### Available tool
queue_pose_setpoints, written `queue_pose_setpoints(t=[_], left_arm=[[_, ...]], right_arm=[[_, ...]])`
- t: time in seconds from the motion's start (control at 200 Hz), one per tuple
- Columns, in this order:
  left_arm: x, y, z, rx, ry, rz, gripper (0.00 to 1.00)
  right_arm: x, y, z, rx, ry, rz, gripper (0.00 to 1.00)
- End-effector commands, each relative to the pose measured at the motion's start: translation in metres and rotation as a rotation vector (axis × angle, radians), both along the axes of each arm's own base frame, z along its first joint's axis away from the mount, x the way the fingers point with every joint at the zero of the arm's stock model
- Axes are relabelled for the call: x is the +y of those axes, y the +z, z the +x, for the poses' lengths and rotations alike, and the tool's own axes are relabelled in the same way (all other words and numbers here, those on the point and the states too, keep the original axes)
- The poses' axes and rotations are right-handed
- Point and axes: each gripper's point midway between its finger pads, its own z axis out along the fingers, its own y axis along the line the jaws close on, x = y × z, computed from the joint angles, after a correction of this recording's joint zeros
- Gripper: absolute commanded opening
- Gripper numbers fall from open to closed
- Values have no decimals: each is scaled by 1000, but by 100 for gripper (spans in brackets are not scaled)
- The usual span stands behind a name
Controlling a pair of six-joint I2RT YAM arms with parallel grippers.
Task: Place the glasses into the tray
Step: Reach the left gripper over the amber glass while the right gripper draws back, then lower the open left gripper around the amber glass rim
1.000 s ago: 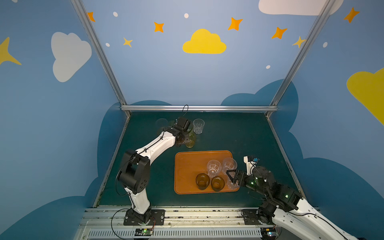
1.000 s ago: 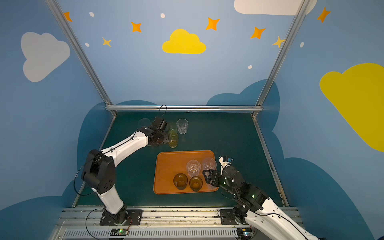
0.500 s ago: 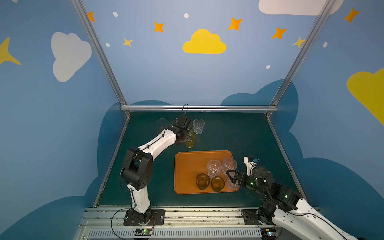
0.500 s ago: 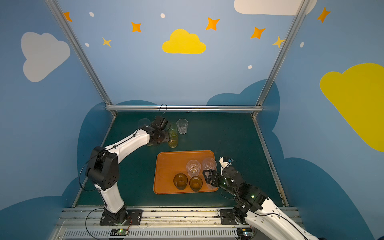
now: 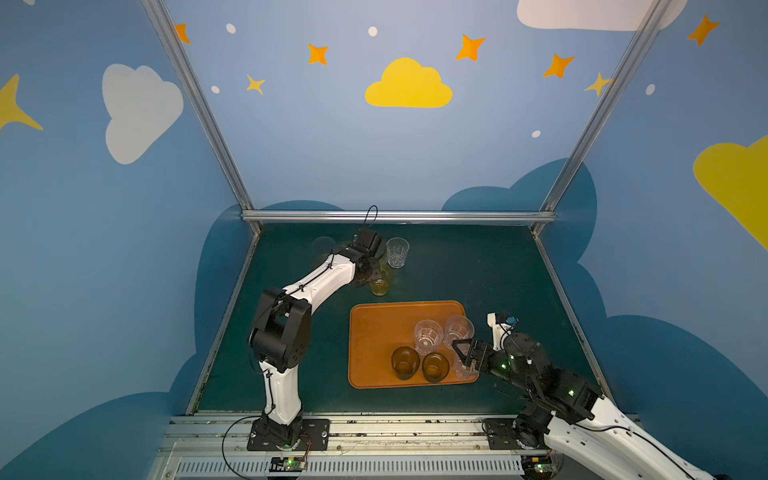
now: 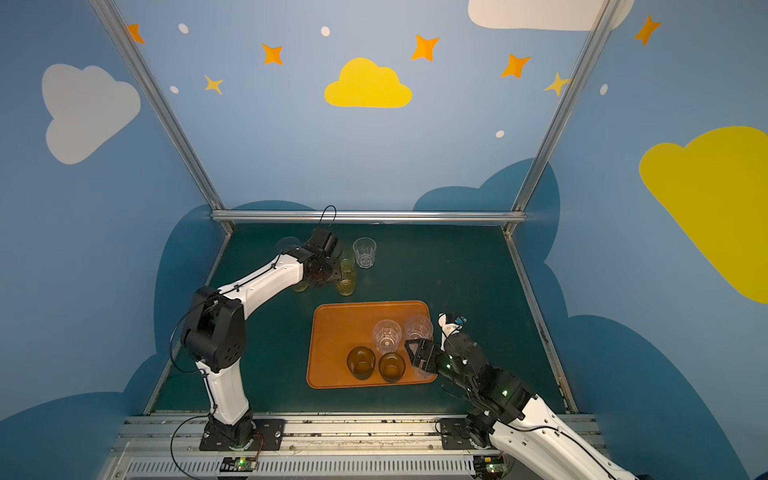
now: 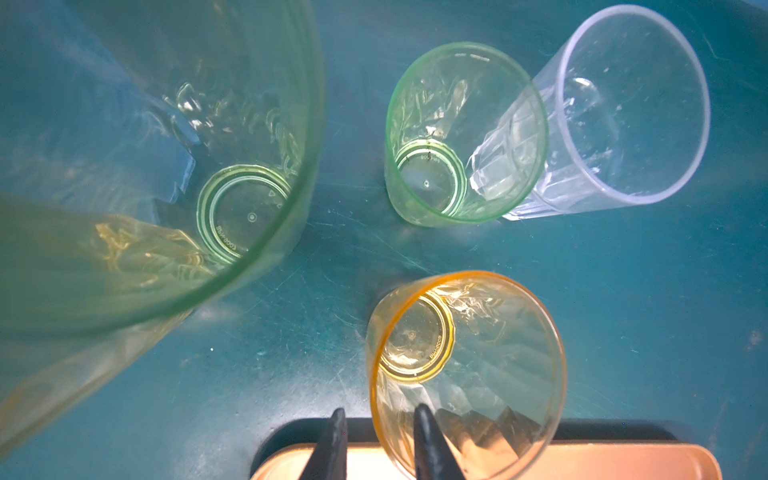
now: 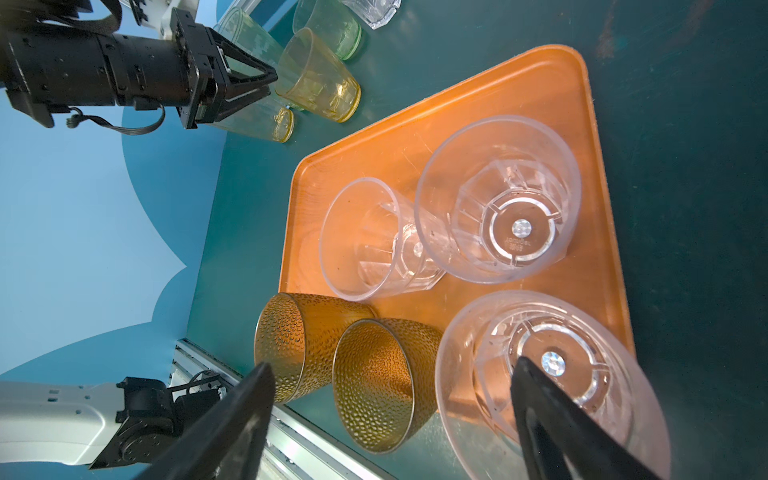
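My left arm reaches far, left gripper [image 7: 379, 409] narrow-gapped astride yellow faceted tumbler [image 7: 478, 365] rim; right gripper [image 8: 392, 363] wide; left tips hidden from above.

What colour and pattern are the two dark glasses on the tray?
Dark glasses: smoky amber-brown, covered in fine hammered dimples. Clearest in the right wrist view.

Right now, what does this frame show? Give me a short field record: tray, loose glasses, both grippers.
tray: five upright glasses
on tray: two clear glasses, two brown glasses, corner clear glass
off tray: yellow glass, green glass, tall green glass, clear faceted glass; others partly hidden
left gripper: jaws straddle yellow glass's rim, narrow gap
right gripper: open, at corner clear glass
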Motion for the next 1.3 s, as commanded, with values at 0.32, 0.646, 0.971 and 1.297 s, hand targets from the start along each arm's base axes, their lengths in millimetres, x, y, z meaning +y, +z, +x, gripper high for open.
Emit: queue_pose_setpoints(t=[0.32,0.646,0.971,1.297], left_arm=[[5,-8,4,37,-17,51,21],[5,-13,5,50,-22,65,17],[7,-16,6,56,-27,79,17],[6,-16,5,63,-35,86,13]], right_arm=[[-2,-1,6,-23,-30,2,88],[-2,-4,7,-10,-38,1,88],[0,-7,8,1,-40,2,88],[0,-7,10,-5,-43,2,87]])
